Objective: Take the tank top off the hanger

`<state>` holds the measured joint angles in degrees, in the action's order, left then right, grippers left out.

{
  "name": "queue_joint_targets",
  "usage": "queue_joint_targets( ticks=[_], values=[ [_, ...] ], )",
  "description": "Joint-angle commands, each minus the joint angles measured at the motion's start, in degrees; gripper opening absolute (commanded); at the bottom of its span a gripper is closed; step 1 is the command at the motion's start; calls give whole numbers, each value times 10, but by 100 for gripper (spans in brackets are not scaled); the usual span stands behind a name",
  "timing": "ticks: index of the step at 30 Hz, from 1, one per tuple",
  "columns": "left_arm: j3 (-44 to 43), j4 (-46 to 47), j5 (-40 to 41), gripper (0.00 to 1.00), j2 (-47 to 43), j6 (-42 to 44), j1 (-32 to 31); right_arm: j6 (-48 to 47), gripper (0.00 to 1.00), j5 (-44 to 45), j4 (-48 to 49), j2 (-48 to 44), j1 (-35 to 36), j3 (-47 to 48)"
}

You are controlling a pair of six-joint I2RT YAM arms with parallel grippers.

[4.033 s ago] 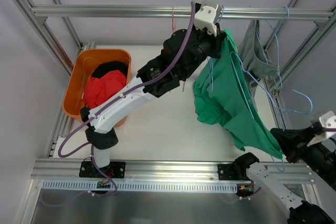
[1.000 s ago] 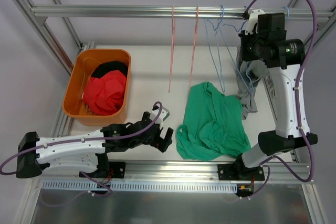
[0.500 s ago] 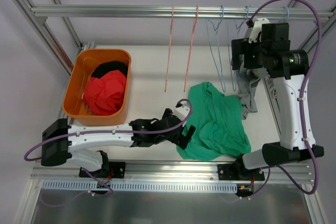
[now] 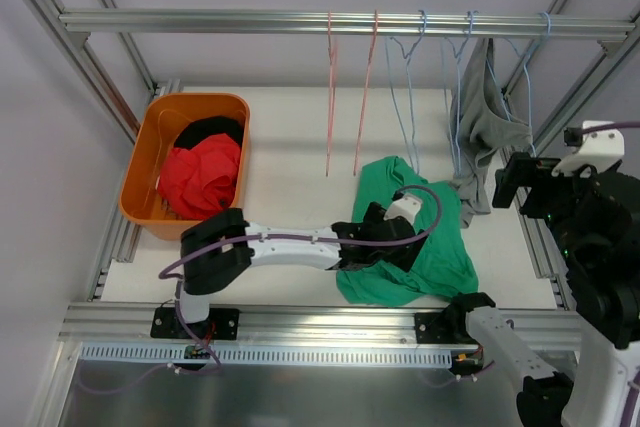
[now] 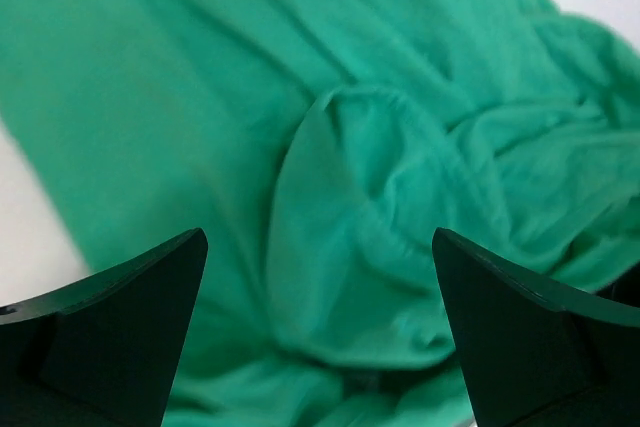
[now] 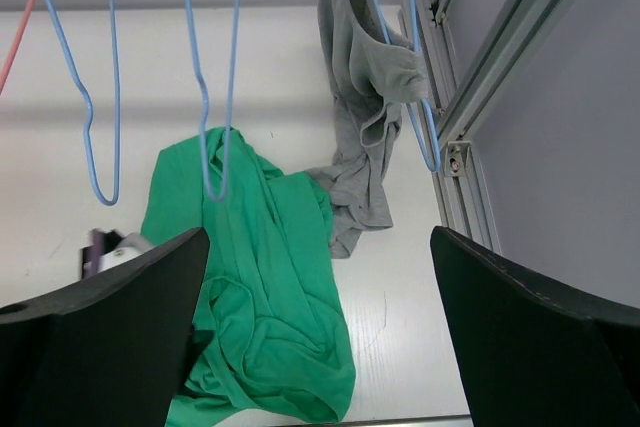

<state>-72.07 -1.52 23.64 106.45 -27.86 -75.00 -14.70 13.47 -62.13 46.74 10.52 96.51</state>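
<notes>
A green tank top (image 4: 435, 252) lies crumpled on the table, off any hanger; it fills the left wrist view (image 5: 350, 197). A grey tank top (image 4: 485, 112) still hangs on a blue hanger (image 6: 428, 142) at the right end of the rail, its hem resting on the table (image 6: 365, 207). My left gripper (image 4: 398, 242) hovers low over the green cloth, jaws open (image 5: 318, 237), nothing between them. My right gripper (image 4: 520, 187) is open and empty (image 6: 318, 237), held high to the right of the grey top.
An orange basket (image 4: 150, 142) with red and black clothes stands at the left. Two pink hangers (image 4: 330, 97) and two bare blue hangers (image 4: 408, 97) dangle from the metal rail (image 4: 250, 21). Frame posts (image 6: 500, 57) line the right side.
My left arm has swept right until its gripper is over the green tank top. My right arm has pulled away from the rail, down to the right, with its gripper now open.
</notes>
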Motion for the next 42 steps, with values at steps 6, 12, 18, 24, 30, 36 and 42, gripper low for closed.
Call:
queue_joint_targets(
  ticks=[6,12,18,24,30,36,42],
  values=[
    [-165,31,41,99,176,-15,-1,-9,99,-44,34,-46,-3,-19],
    [-263,-63,105,99,272,-11,-2,-5,99,-110,39,-67,-2,-19],
    [-128,-88,98,20,228,-91,-2,-1,100,-111,56,-96,-2,-20],
    [87,-100,161,0,55,-190,-3,9,100,-115,83,-112,-3,-40],
    [206,-217,250,0,-138,-286,13,27,99,-149,115,-110,-3,-70],
    [219,-298,304,0,-311,-281,47,36,99,-161,140,-106,-3,-84],
    [179,-349,316,0,-453,-208,129,35,100,-160,151,-105,-2,-83]
  ],
)
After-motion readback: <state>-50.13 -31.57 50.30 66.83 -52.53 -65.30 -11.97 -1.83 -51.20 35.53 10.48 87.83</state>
